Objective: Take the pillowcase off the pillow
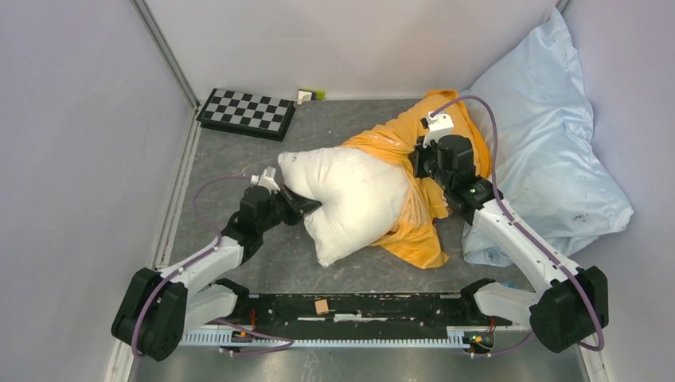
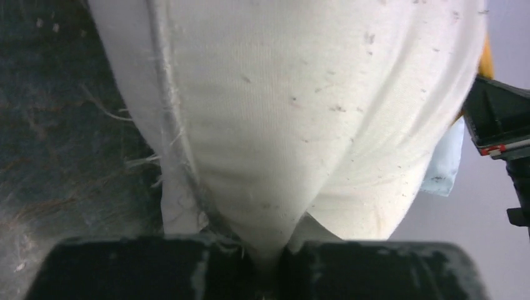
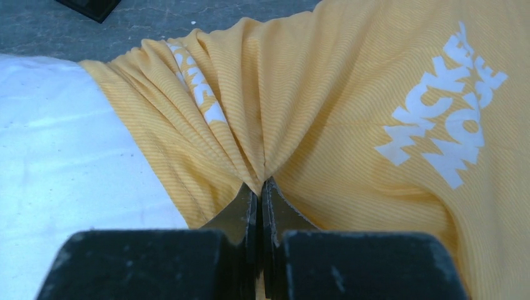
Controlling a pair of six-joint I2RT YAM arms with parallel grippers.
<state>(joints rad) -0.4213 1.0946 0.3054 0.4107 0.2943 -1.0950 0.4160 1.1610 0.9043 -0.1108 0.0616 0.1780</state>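
The white pillow (image 1: 354,199) lies mid-table, its left two-thirds bare. The orange pillowcase (image 1: 414,231) is bunched over its right end and trails toward the back right. My left gripper (image 1: 306,205) is shut on the pillow's left edge; in the left wrist view the white cloth (image 2: 281,125) is pinched into a fold between my jaws (image 2: 269,262). My right gripper (image 1: 420,163) is shut on a gathered pleat of the pillowcase (image 3: 350,112), its paler inside showing white mirrored lettering (image 3: 447,131). The white pillow (image 3: 56,156) shows at the left of that view.
A large pale blue satin pillow (image 1: 549,143) leans in the back right corner. A checkerboard (image 1: 247,113) lies at the back left, with a small green and white object (image 1: 309,95) beside it. Grey walls enclose the table on three sides.
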